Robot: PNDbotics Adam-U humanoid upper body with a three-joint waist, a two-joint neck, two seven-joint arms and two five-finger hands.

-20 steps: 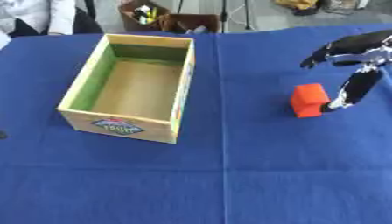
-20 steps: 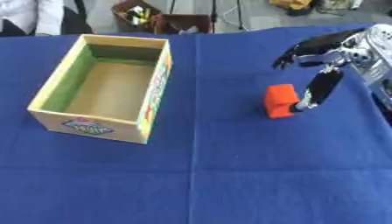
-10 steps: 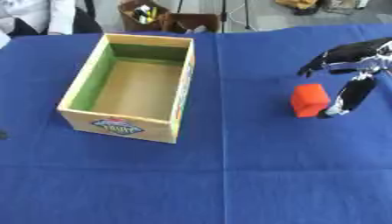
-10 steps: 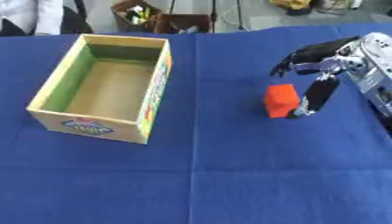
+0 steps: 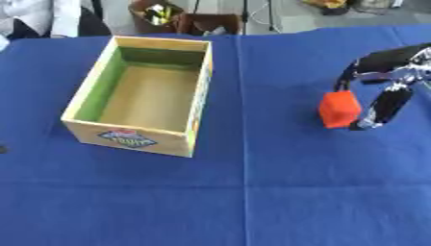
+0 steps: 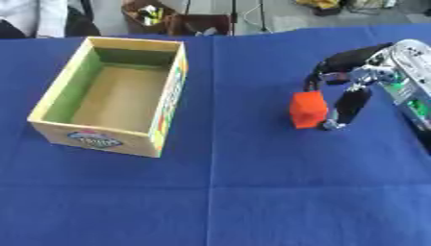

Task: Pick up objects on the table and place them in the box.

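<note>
Closing in since a second ago, the right robot hand point(image 6: 358, 91) is now reaching around the orange block point(image 6: 308, 110), with the block keeping its spot on the table point(image 6: 235, 192).

One dark finger is curving over the block's far side while another is hanging down just beside its right face; whether either is touching it cannot be told, and the block is sitting on the blue cloth rather than being lifted. The fingers are standing apart, curved around the block but not clamped on it. The open wooden box point(image 5: 89, 129), green along its inner wall, is standing well apart to the left with nothing visible inside.
</note>
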